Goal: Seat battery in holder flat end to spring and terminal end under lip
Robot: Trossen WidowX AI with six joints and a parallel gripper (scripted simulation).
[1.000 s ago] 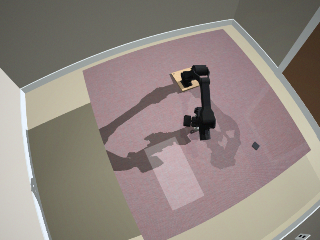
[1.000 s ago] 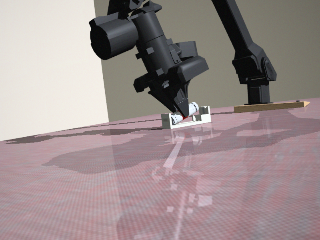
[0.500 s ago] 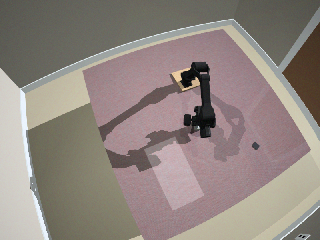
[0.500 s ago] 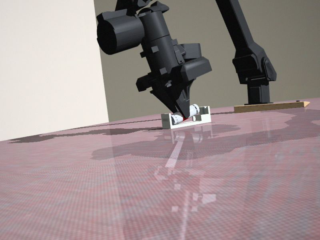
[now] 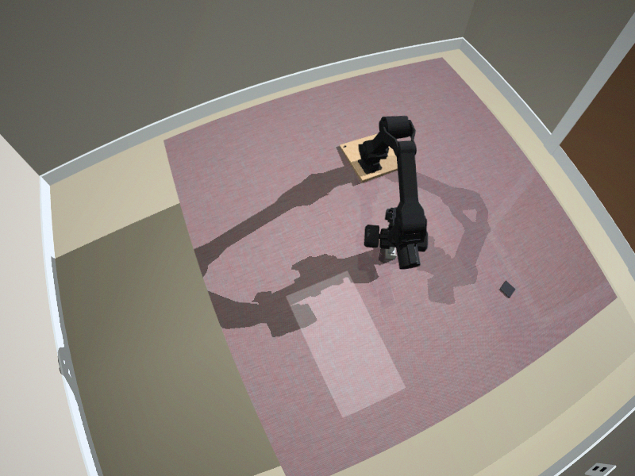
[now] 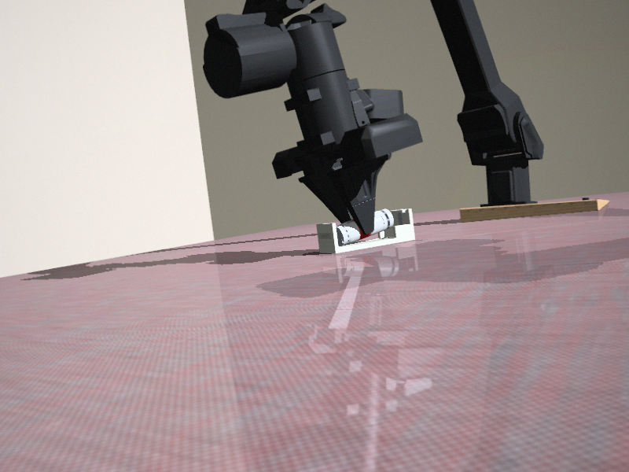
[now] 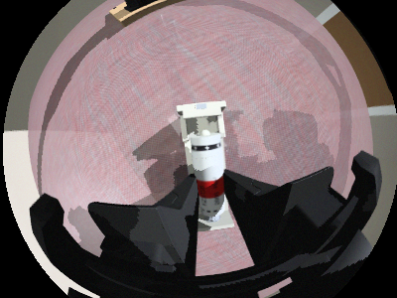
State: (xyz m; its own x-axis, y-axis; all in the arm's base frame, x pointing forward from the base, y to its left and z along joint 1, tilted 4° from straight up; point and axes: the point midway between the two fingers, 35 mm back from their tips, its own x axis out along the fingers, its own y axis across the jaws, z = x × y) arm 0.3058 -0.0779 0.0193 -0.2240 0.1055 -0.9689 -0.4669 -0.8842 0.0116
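Observation:
The white battery (image 6: 381, 219) (image 7: 206, 152) with a red band lies lengthwise in the white holder (image 6: 327, 238) (image 7: 201, 109). It is tilted: in the exterior view its left end is down in the tray and its right end sits higher, close to the holder's right end wall. My gripper (image 6: 363, 232) (image 7: 208, 177) is shut on the battery at the red band, coming down steeply from above. In the top view the gripper (image 5: 386, 254) and arm cover the battery and nearly all of the holder. I cannot tell which end has the spring.
The arm's base stands on a wooden plate (image 5: 359, 171) (image 6: 533, 209) behind the holder. A small dark block (image 5: 507, 289) lies on the pink mat (image 5: 256, 179) to the right. A pale rectangle (image 5: 353, 358) shows on the mat in front.

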